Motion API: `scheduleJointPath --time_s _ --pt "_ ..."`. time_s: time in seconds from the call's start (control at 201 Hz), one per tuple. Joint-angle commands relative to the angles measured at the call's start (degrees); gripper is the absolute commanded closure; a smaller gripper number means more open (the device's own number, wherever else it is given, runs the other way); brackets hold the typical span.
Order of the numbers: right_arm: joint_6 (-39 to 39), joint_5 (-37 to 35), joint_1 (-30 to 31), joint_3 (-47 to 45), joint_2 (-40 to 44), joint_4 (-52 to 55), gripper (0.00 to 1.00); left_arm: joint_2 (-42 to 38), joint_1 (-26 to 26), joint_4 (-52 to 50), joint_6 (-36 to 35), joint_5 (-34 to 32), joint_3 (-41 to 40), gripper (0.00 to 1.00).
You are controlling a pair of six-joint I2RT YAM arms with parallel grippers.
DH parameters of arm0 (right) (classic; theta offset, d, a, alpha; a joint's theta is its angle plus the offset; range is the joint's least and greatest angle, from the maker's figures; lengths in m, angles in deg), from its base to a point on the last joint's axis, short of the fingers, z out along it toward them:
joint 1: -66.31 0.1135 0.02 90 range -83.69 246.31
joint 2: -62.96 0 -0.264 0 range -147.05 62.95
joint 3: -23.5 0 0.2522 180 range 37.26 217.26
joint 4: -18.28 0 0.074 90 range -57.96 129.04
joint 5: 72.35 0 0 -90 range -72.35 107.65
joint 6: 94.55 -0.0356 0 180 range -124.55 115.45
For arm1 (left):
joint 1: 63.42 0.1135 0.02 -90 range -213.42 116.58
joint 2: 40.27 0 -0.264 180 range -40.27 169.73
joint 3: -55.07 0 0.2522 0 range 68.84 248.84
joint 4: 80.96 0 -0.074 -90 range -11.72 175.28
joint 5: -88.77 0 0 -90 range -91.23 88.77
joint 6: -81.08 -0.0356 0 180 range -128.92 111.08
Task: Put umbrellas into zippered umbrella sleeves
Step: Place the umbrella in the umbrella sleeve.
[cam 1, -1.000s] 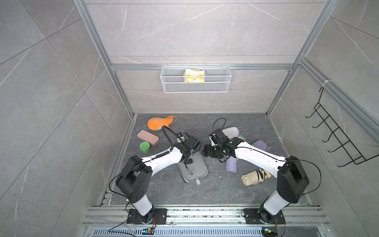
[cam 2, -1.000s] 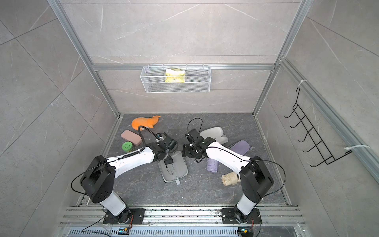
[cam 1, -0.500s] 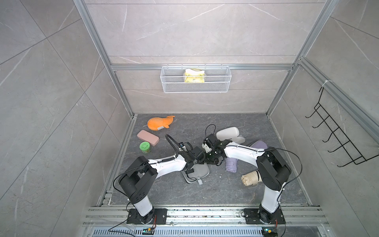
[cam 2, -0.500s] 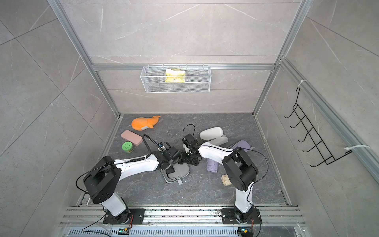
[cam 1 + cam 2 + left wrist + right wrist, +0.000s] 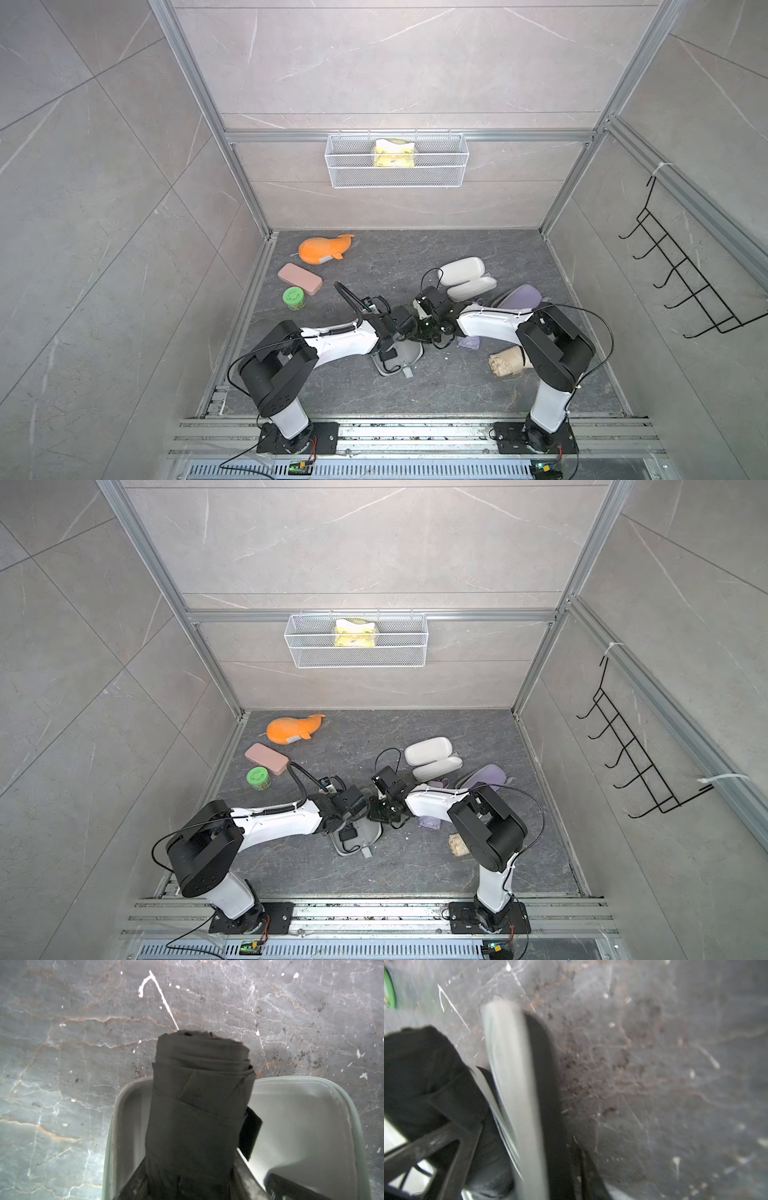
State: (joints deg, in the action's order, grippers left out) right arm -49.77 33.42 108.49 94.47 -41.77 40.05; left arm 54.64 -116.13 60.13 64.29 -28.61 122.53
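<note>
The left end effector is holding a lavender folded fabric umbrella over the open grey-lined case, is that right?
No. The folded fabric umbrella in the left end effector is black, not lavender; the left wrist view shows it. It is held over the open grey-lined case.

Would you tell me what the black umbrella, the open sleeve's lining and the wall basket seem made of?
The black umbrella: matte woven fabric, likely, given soft folds and a wrap strap. The open sleeve has a smooth pale grey lining, possibly fabric over a stiff shell; it keeps its moulded shape. The wall basket: white-coated metal wire mesh, seemingly.
</note>
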Motion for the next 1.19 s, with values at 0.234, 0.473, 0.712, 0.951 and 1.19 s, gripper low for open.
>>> scheduleJointPath --time_s 0.234,0.473,0.712,0.951,1.19 --pt "-15.03 -11.45 3.04 -5.27 3.60 -9.38 0.92 0.76 -4.98 -3.72 6.44 4.87 -1.31 1.00" --pt "-15.47 -13.58 3.95 -4.75 3.34 -8.58 0.96 1.27 -5.87 -5.68 4.50 9.80 -1.49 1.00" --pt "-14.04 -12.92 4.60 -3.71 2.43 -7.83 0.94 0.89 -5.62 -5.59 2.10 12.23 -1.19 0.78" --pt "-10.28 -12.02 4.94 -2.72 2.25 -5.29 0.82 -6.47 -1.79 -5.56 -3.84 14.96 -1.67 0.47" --pt "-5.94 -10.23 4.94 -2.17 2.34 -3.79 0.63 -17.08 5.09 -4.03 -11.54 21.36 -3.99 0.36"
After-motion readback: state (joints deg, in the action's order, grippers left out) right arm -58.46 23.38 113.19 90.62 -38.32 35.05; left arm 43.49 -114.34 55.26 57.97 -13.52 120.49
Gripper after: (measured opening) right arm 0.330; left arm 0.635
